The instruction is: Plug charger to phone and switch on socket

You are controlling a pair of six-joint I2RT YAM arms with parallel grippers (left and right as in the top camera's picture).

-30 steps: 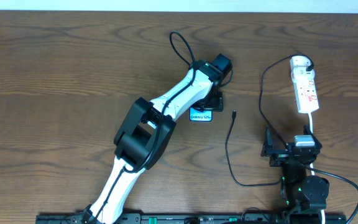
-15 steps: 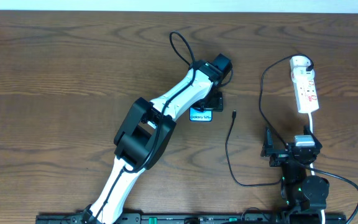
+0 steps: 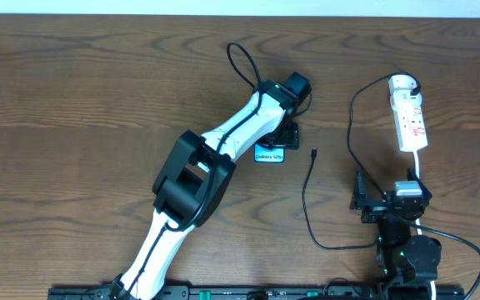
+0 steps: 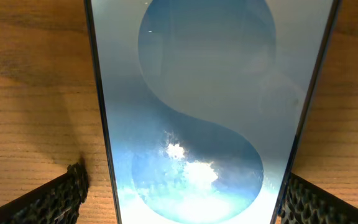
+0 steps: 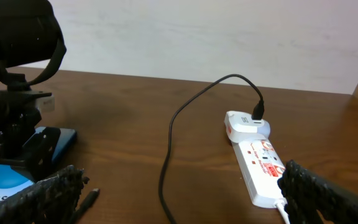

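Left end effector (image 4: pixel 188 202), fingers spread, straddles the phone (image 4: pixel 197 93).

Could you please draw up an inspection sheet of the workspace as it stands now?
Surface: brown wooden table, bare grain.
Job's things: phone lies flat, screen lit; charger tip loose on the table right of it, not plugged in; socket at far right, the charger's other end plugged into it.
Clutter: nothing seen.
Grippers: left gripper open, straddling the phone; right gripper open, empty.
Cables: black loop at the left arm's wrist; white cord leaving the socket.
Surroundings: pale wall beyond the table.
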